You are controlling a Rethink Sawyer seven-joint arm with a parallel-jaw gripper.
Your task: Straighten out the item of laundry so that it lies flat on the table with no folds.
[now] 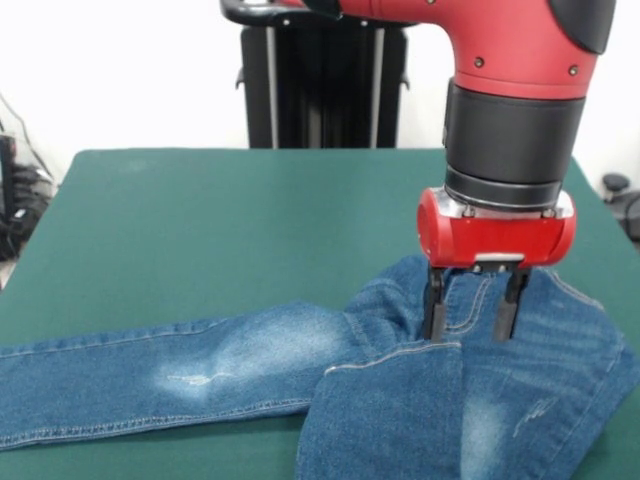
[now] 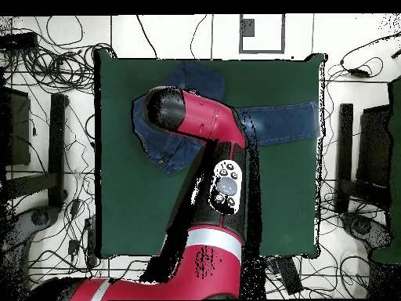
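The blue denim jeans (image 1: 250,365) lie at the near side of the green table (image 1: 200,210). One leg runs out flat to the left edge of the front view. The other part is folded over itself at the lower right, with a hem edge crossing it. My gripper (image 1: 470,335) points straight down over that folded part, open, with its fingertips (image 1: 433,330) well above the denim and a stitched seam between them. In the overhead view the jeans (image 2: 278,121) show beside the red arm (image 2: 196,117), which hides the gripper. A bunched part (image 2: 168,153) pokes out beneath the arm.
The table cloth (image 2: 125,204) is only a little wider than the jeans. Around the table on the floor lie cables (image 2: 47,47) and dark stands (image 2: 59,145). A black frame (image 1: 320,90) stands behind the table's far edge.
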